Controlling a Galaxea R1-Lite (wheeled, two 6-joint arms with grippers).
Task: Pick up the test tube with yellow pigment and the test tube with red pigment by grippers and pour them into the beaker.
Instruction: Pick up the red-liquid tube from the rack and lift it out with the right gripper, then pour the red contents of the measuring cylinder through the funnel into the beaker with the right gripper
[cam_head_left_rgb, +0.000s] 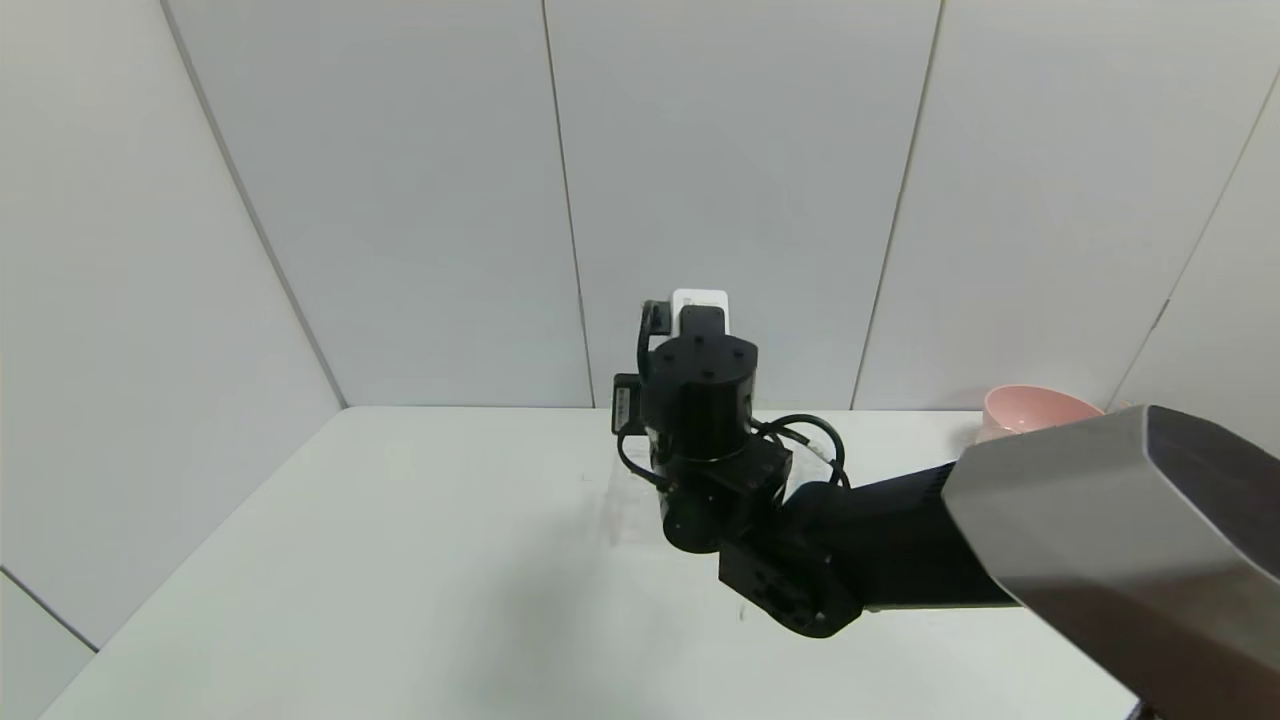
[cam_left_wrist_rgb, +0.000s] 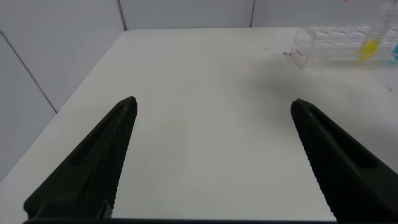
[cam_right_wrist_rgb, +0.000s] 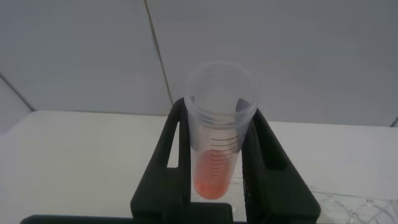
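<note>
In the right wrist view my right gripper (cam_right_wrist_rgb: 221, 109) is shut on the test tube with red pigment (cam_right_wrist_rgb: 217, 163) and holds it upright above the white table, red-orange liquid in its bottom. In the head view the right arm's black wrist (cam_head_left_rgb: 700, 400) stands over the table's far middle and hides the fingers and tube. In the left wrist view my left gripper (cam_left_wrist_rgb: 213, 106) is open and empty above bare table. The test tube with yellow pigment (cam_left_wrist_rgb: 371, 46) stands in the clear rack (cam_left_wrist_rgb: 329, 46) well beyond it. The beaker is out of view.
A pink bowl (cam_head_left_rgb: 1030, 408) sits at the table's far right by the wall. A blue-bottomed tube (cam_left_wrist_rgb: 394, 55) stands in the rack beside the yellow one. Part of the rack (cam_right_wrist_rgb: 348, 202) shows below the right gripper. Grey wall panels close the table's back and left.
</note>
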